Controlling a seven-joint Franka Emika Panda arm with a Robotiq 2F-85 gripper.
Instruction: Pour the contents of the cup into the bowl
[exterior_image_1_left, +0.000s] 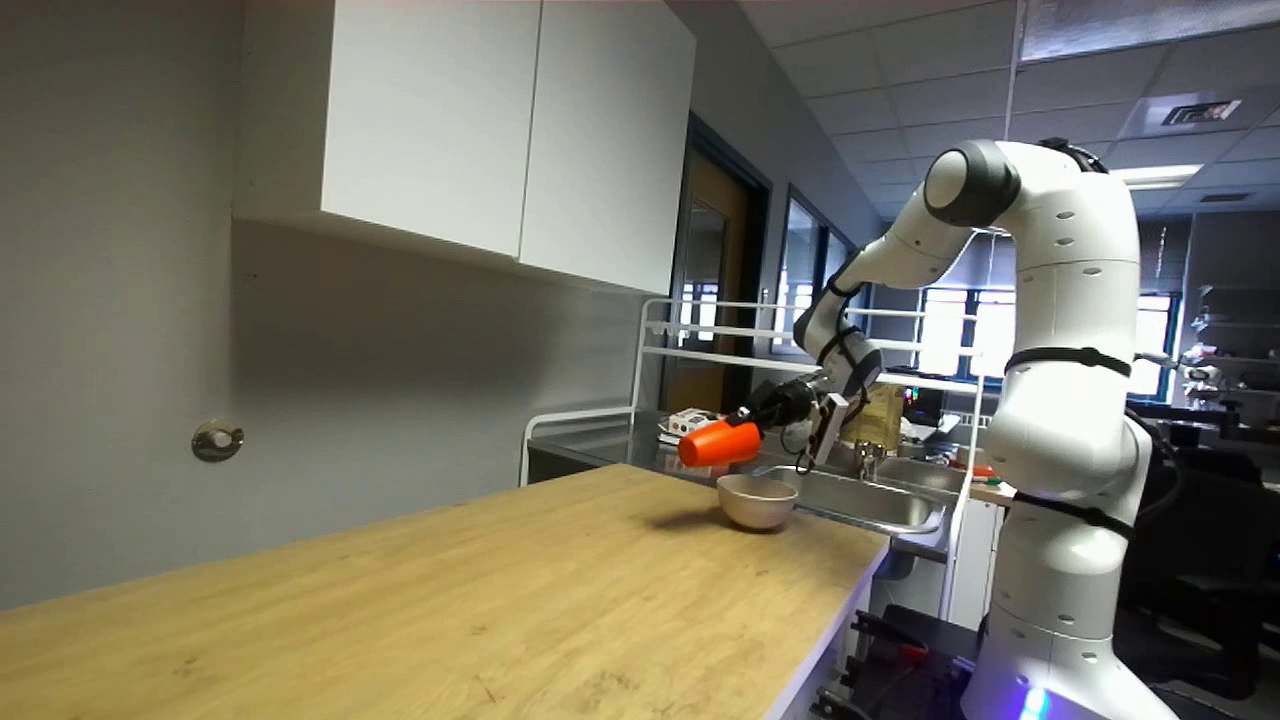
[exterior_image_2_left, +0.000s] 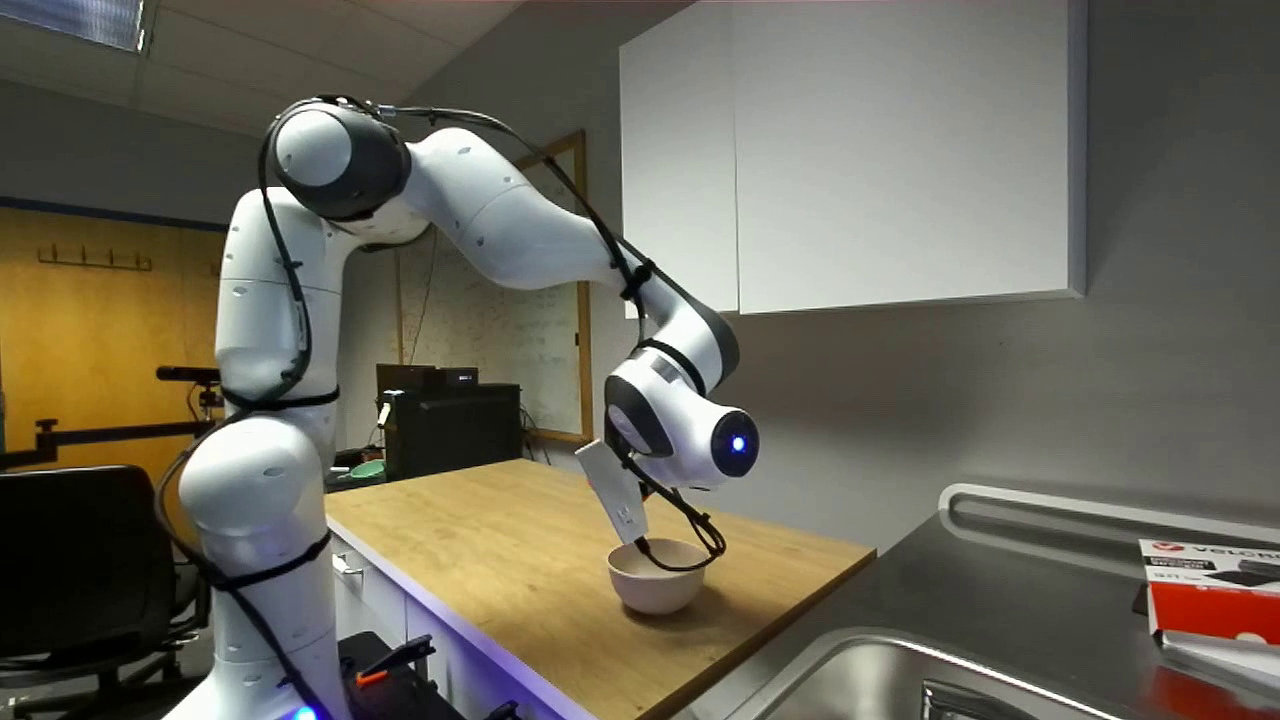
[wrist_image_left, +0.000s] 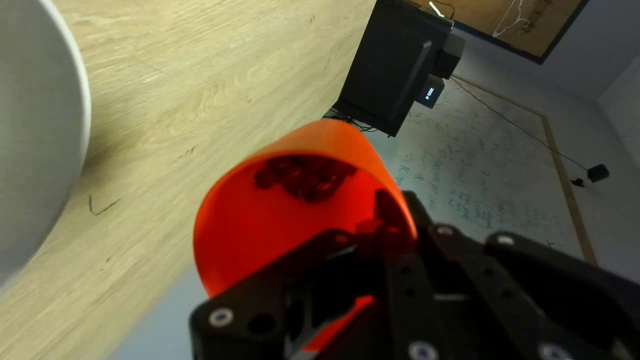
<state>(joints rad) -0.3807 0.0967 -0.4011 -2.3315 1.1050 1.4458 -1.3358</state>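
The red-orange cup (exterior_image_1_left: 718, 444) is lying nearly on its side in the air, its narrow base pointing away from the arm. My gripper (exterior_image_1_left: 762, 408) is shut on the cup's rim wall; in the wrist view, the gripper (wrist_image_left: 400, 212) has one finger inside the cup (wrist_image_left: 245, 225) and one outside. Several small dark red pieces (wrist_image_left: 306, 177) sit deep inside the cup. The pale bowl (exterior_image_1_left: 757, 503) stands upright on the table just below the cup's mouth and gripper. The bowl also shows in an exterior view (exterior_image_2_left: 655, 585), where the arm hides the cup, and in the wrist view (wrist_image_left: 35, 125).
The wooden table (exterior_image_1_left: 480, 570) ends near the bowl, beside a sink (exterior_image_1_left: 860, 500) and dark counter (exterior_image_2_left: 960, 590). A white rail rack (exterior_image_1_left: 637, 390) stands behind the gripper. A white wall cabinet (exterior_image_1_left: 430, 120) hangs above. A red-white box (exterior_image_2_left: 1210, 590) lies on the counter.
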